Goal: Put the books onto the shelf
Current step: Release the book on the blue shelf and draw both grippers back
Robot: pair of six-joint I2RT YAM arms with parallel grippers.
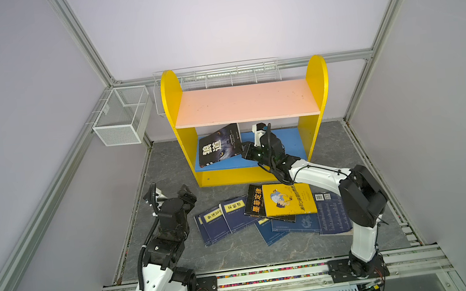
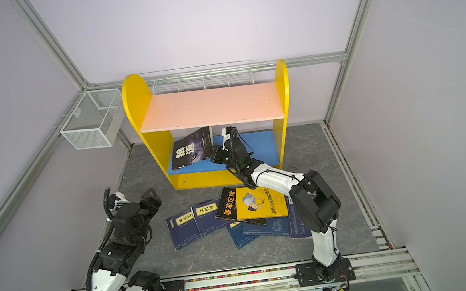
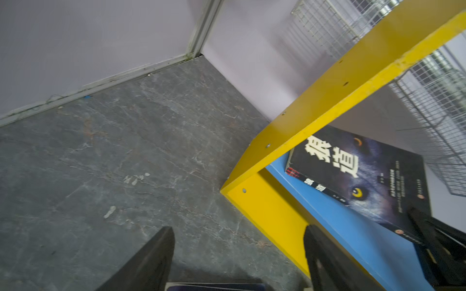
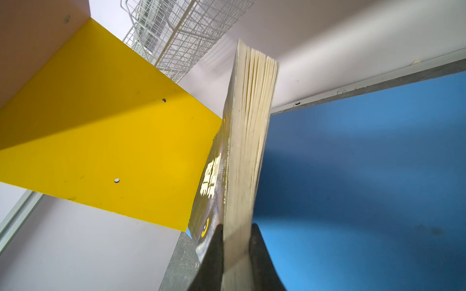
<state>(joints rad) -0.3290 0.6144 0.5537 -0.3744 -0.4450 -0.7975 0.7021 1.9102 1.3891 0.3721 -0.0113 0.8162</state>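
Right claw (image 4: 235, 228) clamped on black book (image 1: 220, 149) page edge, book tilted in shelf (image 1: 307, 137) lower bay. Left claw (image 3: 238, 230) open, empty. Paperback looks light, floppy; spine-side hold likely firmer.

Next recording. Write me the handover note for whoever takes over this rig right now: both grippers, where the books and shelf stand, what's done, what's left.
Right gripper: shut on the wolf-cover book, pinching its page edge.
Left gripper: open, empty, above the table beside the pile.
Wolf-cover book: tilted inside the shelf, over the blue lower board, toward the left arm's end; not yet released.
Pink upper board: bare.
Done: no book set down on the shelf yet.
Left: place and release this one, then shelve the pile in front of the shelf: yellow book, black book, navy books.
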